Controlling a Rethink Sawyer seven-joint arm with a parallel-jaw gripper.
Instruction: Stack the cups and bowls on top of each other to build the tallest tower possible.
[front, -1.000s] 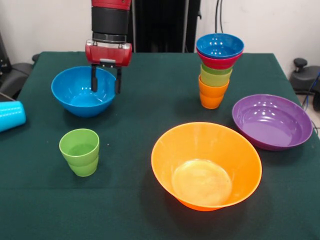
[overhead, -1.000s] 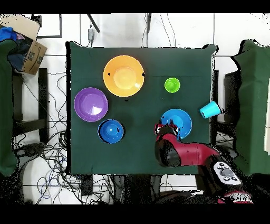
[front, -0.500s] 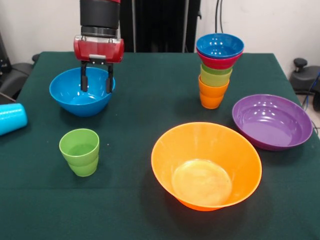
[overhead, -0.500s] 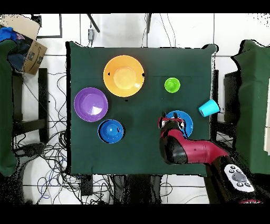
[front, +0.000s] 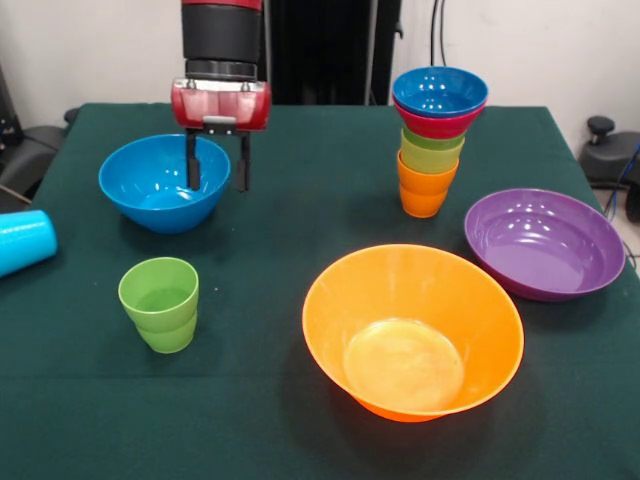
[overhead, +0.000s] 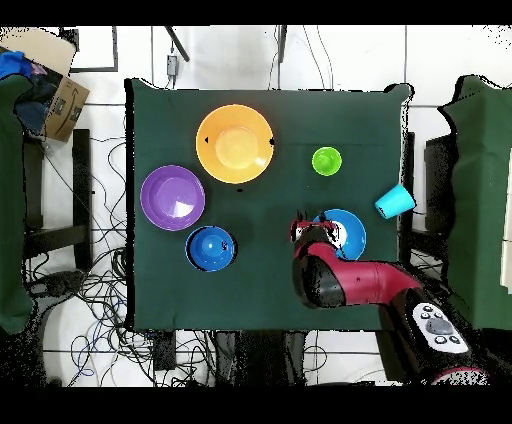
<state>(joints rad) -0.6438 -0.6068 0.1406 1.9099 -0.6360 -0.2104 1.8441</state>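
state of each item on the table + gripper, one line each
gripper: open, straddling the loose blue bowl's rim
loose blue bowl: upright on table, not lifted
tower: standing, blue bowl on top
light blue cup: on its side at the table edge
green stepped cup: upright, empty
orange bowl: upright, empty
purple bowl: upright, empty

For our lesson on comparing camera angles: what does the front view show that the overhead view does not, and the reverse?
Front only: the tower shows its layers, orange cup lowest, green cups, red bowl, blue bowl on top; the gripper shows open fingers straddling the blue bowl's rim.

Overhead only: a cardboard box and floor cables beside the table.

Both: the orange bowl, purple bowl, green stepped cup and tipped light blue cup.
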